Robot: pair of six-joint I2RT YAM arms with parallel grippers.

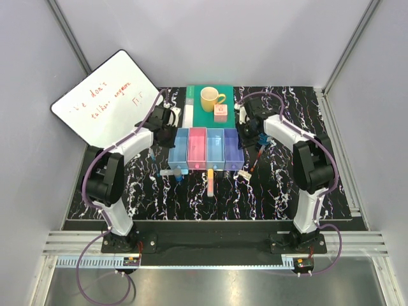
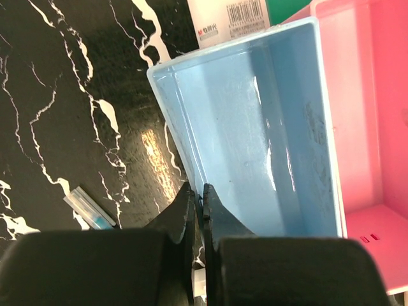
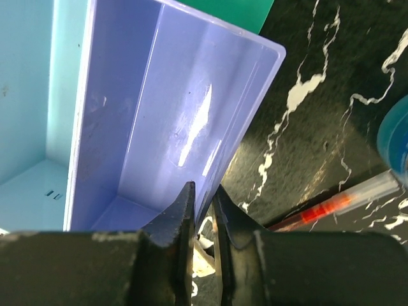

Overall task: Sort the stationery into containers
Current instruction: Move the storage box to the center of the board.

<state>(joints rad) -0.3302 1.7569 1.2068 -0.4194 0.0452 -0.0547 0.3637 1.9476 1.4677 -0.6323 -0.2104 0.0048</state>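
Note:
The four joined containers stand mid-table: light blue (image 1: 180, 148), pink (image 1: 197, 148), light blue (image 1: 215, 148) and purple (image 1: 232, 148). My left gripper (image 1: 169, 132) is shut on the left wall of the light blue bin (image 2: 255, 127), one finger inside (image 2: 199, 199). My right gripper (image 1: 243, 135) is shut on the right wall of the purple bin (image 3: 159, 108), one finger inside (image 3: 204, 194). All four bins look empty. Loose stationery lies in front: an orange-yellow bar (image 1: 210, 182), a grey marker (image 1: 171, 173), a white eraser (image 1: 243, 174), a red pen (image 1: 256, 160) (image 3: 328, 205), a blue bottle (image 3: 394, 137) and a blue pen (image 2: 89, 210).
A green book (image 1: 209, 95) with a yellow mug (image 1: 210, 99) and a pink cube (image 1: 220, 113) lies just behind the bins. A whiteboard (image 1: 105, 105) leans at the back left. The black marbled table (image 1: 287, 191) ends at grey walls on both sides.

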